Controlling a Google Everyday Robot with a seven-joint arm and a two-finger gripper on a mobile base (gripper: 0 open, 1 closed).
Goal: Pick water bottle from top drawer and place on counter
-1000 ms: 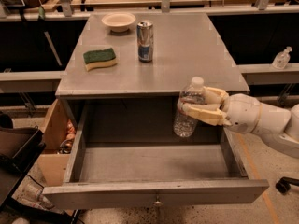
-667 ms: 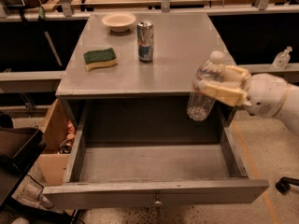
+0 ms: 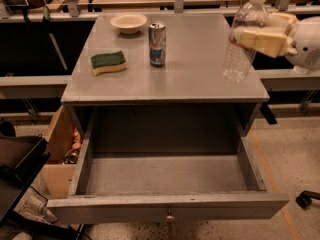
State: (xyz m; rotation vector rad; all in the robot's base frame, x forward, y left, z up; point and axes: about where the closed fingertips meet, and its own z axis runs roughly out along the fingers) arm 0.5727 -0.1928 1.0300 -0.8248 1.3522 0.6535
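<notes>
Clear water bottle [image 3: 237, 59] is clamped in my gripper [image 3: 251, 31] over the counter's [image 3: 200, 71] right edge. I can't read the can [image 3: 157, 44].

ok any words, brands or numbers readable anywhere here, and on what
No text can be read anywhere.
Can: blue and silver print, lettering too blurred to read.
Water bottle, gripped by the end effector over the counter at its right edge: no label visible.
Sponge, bowl, drawer: no markings.
</notes>
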